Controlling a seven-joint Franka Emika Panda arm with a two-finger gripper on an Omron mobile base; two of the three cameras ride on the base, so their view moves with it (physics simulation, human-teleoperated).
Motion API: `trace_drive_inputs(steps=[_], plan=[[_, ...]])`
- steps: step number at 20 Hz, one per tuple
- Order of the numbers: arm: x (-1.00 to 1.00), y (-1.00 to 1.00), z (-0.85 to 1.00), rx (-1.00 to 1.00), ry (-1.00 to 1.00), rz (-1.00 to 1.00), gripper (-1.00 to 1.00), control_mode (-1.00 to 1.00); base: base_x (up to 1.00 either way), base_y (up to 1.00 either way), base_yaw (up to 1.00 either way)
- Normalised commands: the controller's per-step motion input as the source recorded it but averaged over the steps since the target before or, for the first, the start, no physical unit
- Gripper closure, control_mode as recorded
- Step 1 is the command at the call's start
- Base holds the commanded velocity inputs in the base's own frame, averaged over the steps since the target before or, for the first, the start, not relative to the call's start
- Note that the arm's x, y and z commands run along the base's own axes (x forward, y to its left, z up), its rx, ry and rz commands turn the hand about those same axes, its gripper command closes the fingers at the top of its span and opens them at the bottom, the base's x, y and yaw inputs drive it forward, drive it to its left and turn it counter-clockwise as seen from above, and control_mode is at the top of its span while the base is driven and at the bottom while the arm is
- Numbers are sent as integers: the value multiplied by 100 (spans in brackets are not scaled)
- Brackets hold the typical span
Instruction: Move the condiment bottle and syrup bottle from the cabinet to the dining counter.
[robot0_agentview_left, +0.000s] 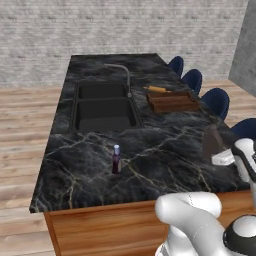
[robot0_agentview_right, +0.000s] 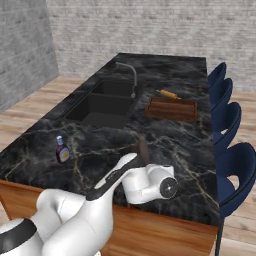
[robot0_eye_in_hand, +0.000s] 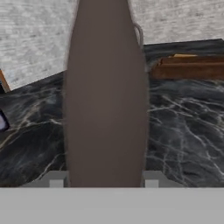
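Observation:
The wide brown syrup bottle (robot0_eye_in_hand: 105, 96) stands upright between my two fingers (robot0_eye_in_hand: 57, 178), and my gripper (robot0_eye_in_hand: 105, 179) is shut on its lower body. From the base views the syrup bottle (robot0_agentview_left: 212, 141) (robot0_agentview_right: 143, 149) is over the near right part of the black marble dining counter (robot0_agentview_left: 165, 150) (robot0_agentview_right: 190, 150), held by the gripper (robot0_agentview_left: 215, 152) (robot0_agentview_right: 143, 161); its base is hidden by the hand. The small dark red condiment bottle (robot0_agentview_left: 116, 160) (robot0_agentview_right: 62, 150) with its pale cap stands upright on the counter near the front edge, well left of the gripper. The cabinet is out of view.
A double sink (robot0_agentview_left: 105, 107) (robot0_agentview_right: 102, 107) with a grey faucet (robot0_agentview_left: 125, 75) (robot0_agentview_right: 131, 75) sits mid-counter. A wooden tray (robot0_agentview_left: 172, 101) (robot0_agentview_right: 171, 108) with a rolling pin (robot0_agentview_left: 156, 89) lies right of it. Blue stools (robot0_agentview_left: 216, 100) (robot0_agentview_right: 230, 150) line the counter's right side.

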Motion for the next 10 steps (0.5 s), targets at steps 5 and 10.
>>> trace_drive_inputs(steps=[5, 10], plan=[[1, -19, -21, -2, -17, 17, 100, -100, 0, 0, 0], [0, -1, -5, -3, -18, 11, 100, -100, 0, 0, 0]])
